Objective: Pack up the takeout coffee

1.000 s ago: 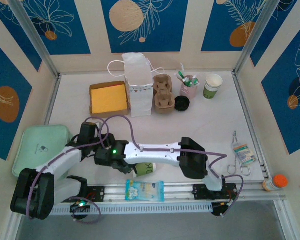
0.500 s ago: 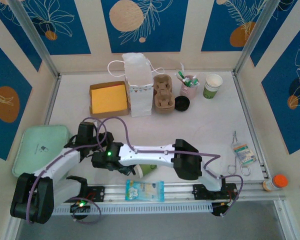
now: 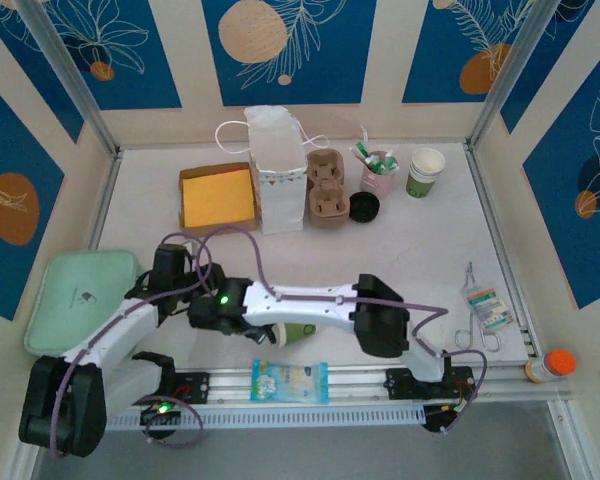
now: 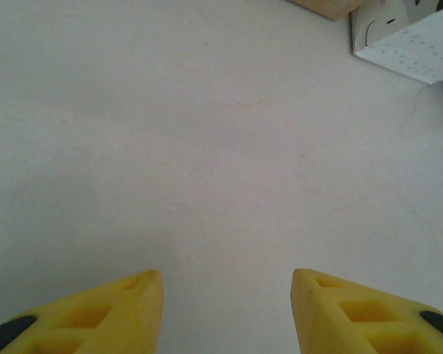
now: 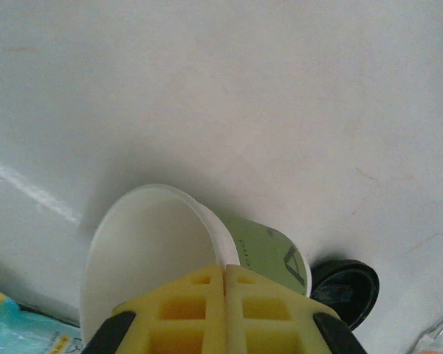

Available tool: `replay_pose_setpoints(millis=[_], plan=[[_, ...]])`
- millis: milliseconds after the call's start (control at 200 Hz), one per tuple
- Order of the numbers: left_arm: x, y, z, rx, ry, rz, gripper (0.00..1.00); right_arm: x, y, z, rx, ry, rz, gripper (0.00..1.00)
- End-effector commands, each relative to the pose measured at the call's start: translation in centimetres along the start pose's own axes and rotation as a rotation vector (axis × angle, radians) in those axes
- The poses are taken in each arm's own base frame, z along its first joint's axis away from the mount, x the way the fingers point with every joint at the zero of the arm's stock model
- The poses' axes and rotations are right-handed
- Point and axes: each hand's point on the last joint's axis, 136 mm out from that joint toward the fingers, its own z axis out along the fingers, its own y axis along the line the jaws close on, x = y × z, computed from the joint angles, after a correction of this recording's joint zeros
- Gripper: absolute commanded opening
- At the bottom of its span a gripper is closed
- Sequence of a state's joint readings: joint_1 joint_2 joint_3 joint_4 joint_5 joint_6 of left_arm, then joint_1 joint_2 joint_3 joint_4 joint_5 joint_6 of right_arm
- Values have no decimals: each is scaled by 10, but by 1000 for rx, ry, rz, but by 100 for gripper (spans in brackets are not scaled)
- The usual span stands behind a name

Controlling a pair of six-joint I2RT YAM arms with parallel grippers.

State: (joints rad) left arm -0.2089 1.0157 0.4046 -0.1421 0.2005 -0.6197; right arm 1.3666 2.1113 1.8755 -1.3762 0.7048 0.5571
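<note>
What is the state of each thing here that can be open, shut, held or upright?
left gripper, open, empty.
right gripper, shut on the takeout cup's rim.
takeout cup, tilted, no lid.
paper bag, upright.
cardboard box, open.
second cup, upright, no lid.

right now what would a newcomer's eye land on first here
The right pincer, pinched shut on the rim of a green-and-white paper coffee cup near the front edge of the table. Next, the white paper bag standing upright at the back, and the left pincer hanging open above the tabletop.
</note>
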Motion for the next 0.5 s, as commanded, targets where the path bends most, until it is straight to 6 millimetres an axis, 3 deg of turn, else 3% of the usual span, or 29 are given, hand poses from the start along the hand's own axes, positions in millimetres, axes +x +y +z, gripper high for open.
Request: replay_pose_setpoints(millis=[0, 195, 325, 495], plan=[[-17, -8, -11, 6, -49, 9, 49, -10, -47, -27, -106, -103, 160, 5], [-23, -14, -19, 20, -67, 17, 49, -20, -84, -32, -426, -242, 427, 5], [-25, -16, -22, 25, -78, 20, 49, -17, -105, -27, -509, -306, 545, 5], [-28, -22, -22, 51, -84, 14, 49, -21, -110, -9, -683, -384, 678, 5]])
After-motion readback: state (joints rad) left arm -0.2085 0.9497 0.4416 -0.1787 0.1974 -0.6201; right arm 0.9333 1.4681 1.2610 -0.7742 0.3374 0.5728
